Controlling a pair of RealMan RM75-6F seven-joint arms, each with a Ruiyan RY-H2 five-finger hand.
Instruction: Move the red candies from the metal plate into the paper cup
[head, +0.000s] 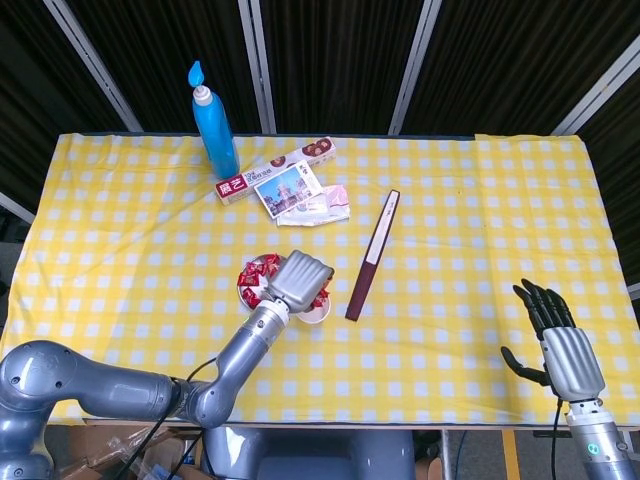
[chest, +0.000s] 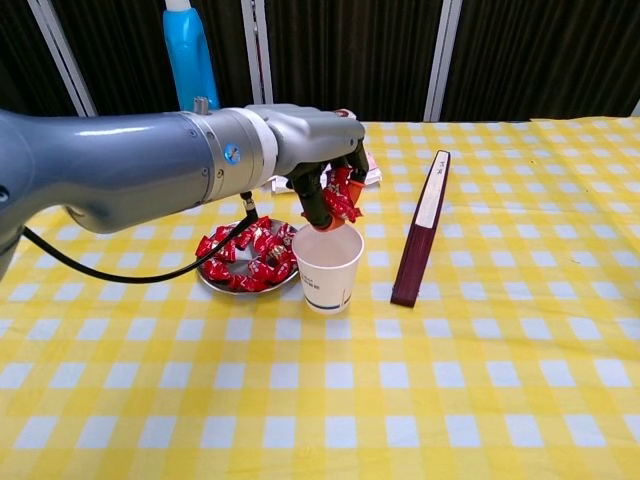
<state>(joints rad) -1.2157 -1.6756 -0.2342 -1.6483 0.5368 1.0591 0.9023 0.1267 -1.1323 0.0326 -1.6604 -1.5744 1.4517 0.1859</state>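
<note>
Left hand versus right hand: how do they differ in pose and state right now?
The left hand pinches red candies above the paper cup; the right hand holds nothing, fingers apart. The left is mid-table by the metal plate; the right sits at the table's near right edge. Both are grey with dark fingers.

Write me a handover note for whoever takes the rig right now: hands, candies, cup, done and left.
Left hand: holds red candies right over the paper cup, not yet released.
Right hand: open, holds nothing, at the table's near right edge.
Metal plate: beside the cup, with a pile of red candies on it.
Done: one handful lifted and carried to the cup.
Left: drop it in, then move the rest. The cup's contents cannot be seen.
</note>
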